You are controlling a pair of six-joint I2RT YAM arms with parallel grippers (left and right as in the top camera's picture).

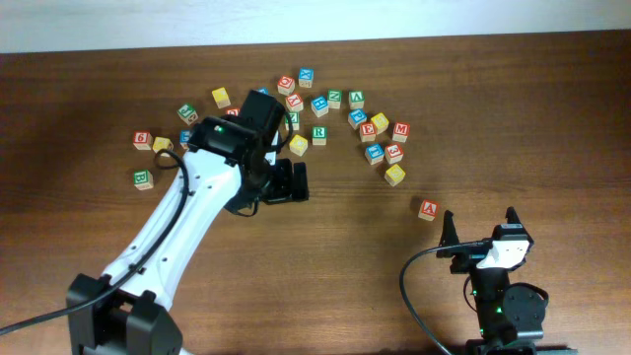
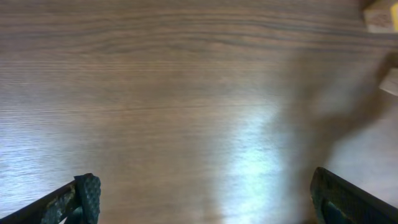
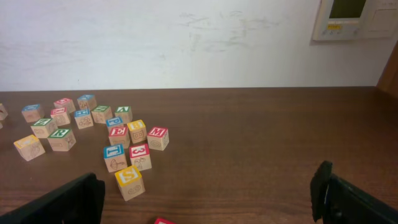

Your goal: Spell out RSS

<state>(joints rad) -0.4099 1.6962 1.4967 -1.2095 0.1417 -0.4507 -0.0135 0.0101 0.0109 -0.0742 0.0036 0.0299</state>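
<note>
Several wooden letter blocks lie scattered at the far middle of the table. A green R block (image 1: 318, 133) shows in the right wrist view (image 3: 61, 138) too. A yellow S block (image 1: 394, 175) lies second nearest the right arm, also in the right wrist view (image 3: 129, 180). My left gripper (image 1: 286, 182) is open and empty over bare wood (image 2: 205, 199), just in front of the block cluster. My right gripper (image 1: 480, 227) is open and empty near the front right (image 3: 205, 202). No other S block can be read.
A red A block (image 1: 427, 209) lies alone just ahead of the right gripper; its edge shows in the right wrist view (image 3: 163, 221). A red block (image 1: 142, 140) and a green block (image 1: 143, 178) sit at the far left. Two blocks' edges (image 2: 379, 15) show in the left wrist view.
</note>
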